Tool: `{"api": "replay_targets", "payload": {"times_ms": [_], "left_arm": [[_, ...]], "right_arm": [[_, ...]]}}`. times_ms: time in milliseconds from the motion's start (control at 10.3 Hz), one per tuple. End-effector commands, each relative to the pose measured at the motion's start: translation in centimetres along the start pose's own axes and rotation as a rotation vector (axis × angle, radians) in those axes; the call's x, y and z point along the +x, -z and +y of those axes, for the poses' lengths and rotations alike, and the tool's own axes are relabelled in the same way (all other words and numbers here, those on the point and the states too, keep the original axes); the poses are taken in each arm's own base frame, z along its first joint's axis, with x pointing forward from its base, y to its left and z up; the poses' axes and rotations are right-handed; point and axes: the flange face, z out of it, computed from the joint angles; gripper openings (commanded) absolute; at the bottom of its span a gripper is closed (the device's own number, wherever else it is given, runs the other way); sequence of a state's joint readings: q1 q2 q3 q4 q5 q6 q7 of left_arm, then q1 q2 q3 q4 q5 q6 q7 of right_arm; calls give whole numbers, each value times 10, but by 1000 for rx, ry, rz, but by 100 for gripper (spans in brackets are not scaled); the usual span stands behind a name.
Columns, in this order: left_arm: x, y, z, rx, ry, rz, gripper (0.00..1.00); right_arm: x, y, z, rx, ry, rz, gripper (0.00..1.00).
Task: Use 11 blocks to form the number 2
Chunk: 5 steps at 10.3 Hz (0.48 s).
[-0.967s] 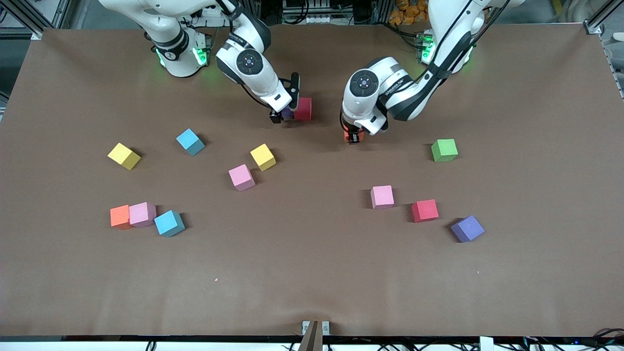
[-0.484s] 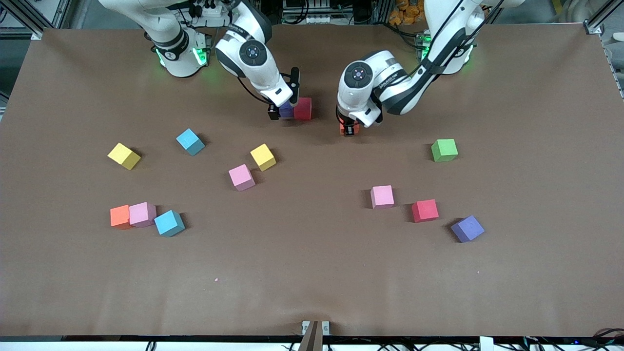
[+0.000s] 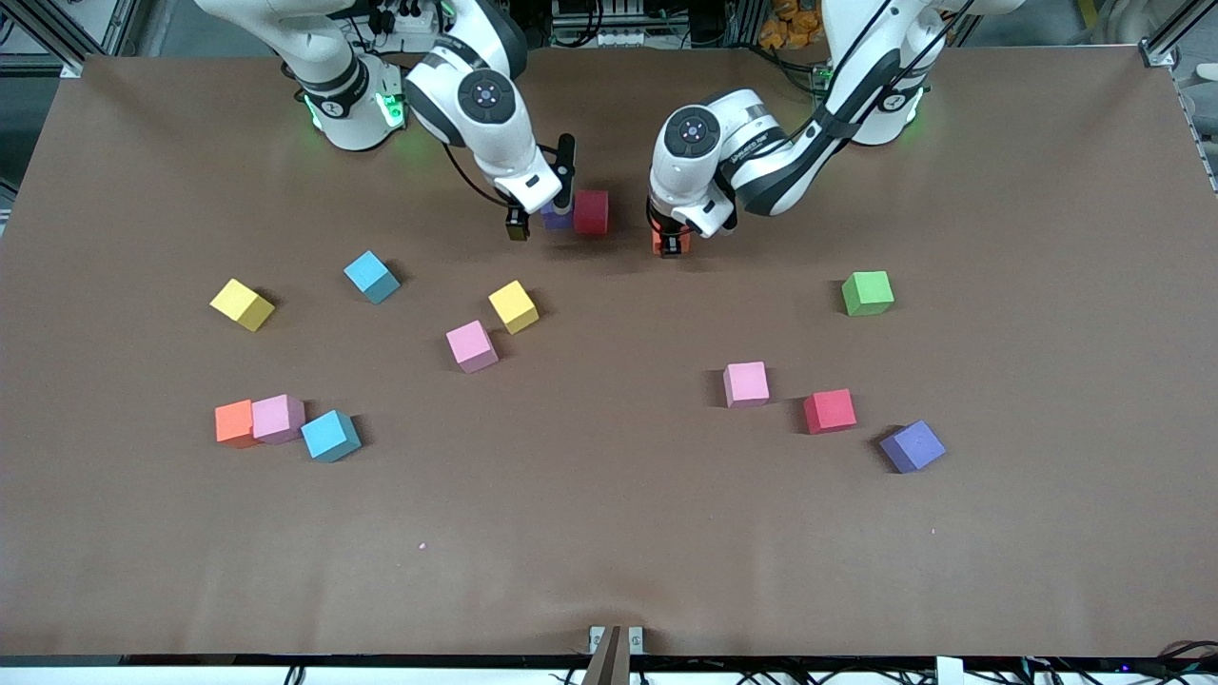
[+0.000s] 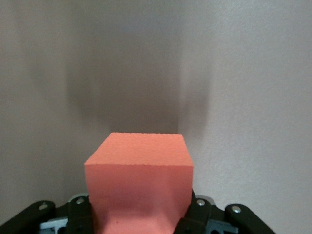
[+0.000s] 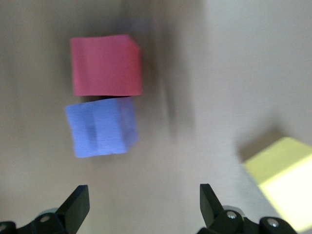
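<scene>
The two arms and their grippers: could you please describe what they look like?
Both arms are glossy white with rounded shells, dark grey bands at the joints and round black caps with a small blue mark at the centre. Green lights glow near each base, and thin black cables run along the links. The left gripper and right gripper have black fingers; the wrist views show black finger mounts with silver screws.

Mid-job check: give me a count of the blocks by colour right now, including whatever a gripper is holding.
purple blocks: 2
red blocks: 2
pink blocks: 3
orange blocks: 2, one held in the left gripper
yellow blocks: 2
blue blocks: 2
green block: 1
Total: 14
</scene>
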<state>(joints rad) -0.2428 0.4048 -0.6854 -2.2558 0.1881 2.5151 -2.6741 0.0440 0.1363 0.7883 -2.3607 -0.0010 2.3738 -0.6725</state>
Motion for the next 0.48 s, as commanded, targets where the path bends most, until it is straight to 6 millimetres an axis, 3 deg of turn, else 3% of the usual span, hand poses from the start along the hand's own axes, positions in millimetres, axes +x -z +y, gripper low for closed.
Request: {"api": "replay_targets", "payload": {"times_ms": [0, 193, 387], "left_arm": [[-11, -9, -25, -3, -38, 2, 0], [-26, -17, -44, 10, -76, -6, 0], [-34, -23, -49, 25, -90, -11, 0]], "right_arm": [[-26, 20, 54, -25, 35, 39, 100], [-55, 22, 104, -14, 85, 80, 100], [-75, 23, 136, -47, 122, 64, 100]]}}
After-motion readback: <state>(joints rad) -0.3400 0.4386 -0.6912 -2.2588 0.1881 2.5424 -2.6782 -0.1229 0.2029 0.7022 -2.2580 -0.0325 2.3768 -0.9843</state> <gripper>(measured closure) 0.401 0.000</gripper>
